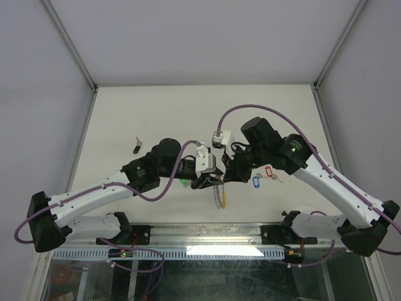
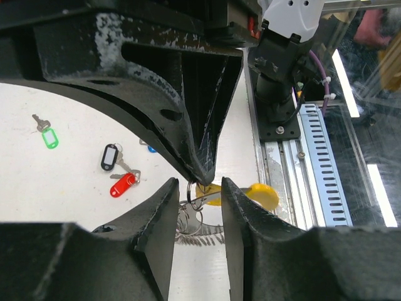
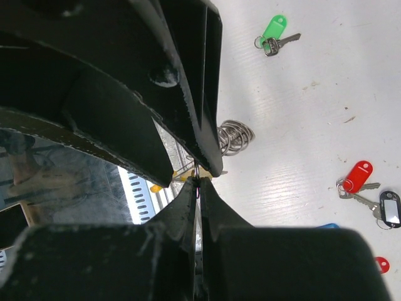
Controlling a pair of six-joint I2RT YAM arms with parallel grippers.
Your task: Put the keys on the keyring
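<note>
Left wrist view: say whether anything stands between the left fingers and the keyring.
Nothing visible blocks it. The keyring shows in the gap between the parted left fingers. The right fingers, shut on its wire, point down from above and crowd that gap.

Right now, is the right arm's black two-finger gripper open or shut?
Shut: the right gripper pinches a thin metal ring, no gap showing.

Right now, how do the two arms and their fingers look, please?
The left arm and the right arm have white shells with black joints. A purple cable loops along each. A white block sits at each wrist. The fingers are black, tapered and scuffed.
</note>
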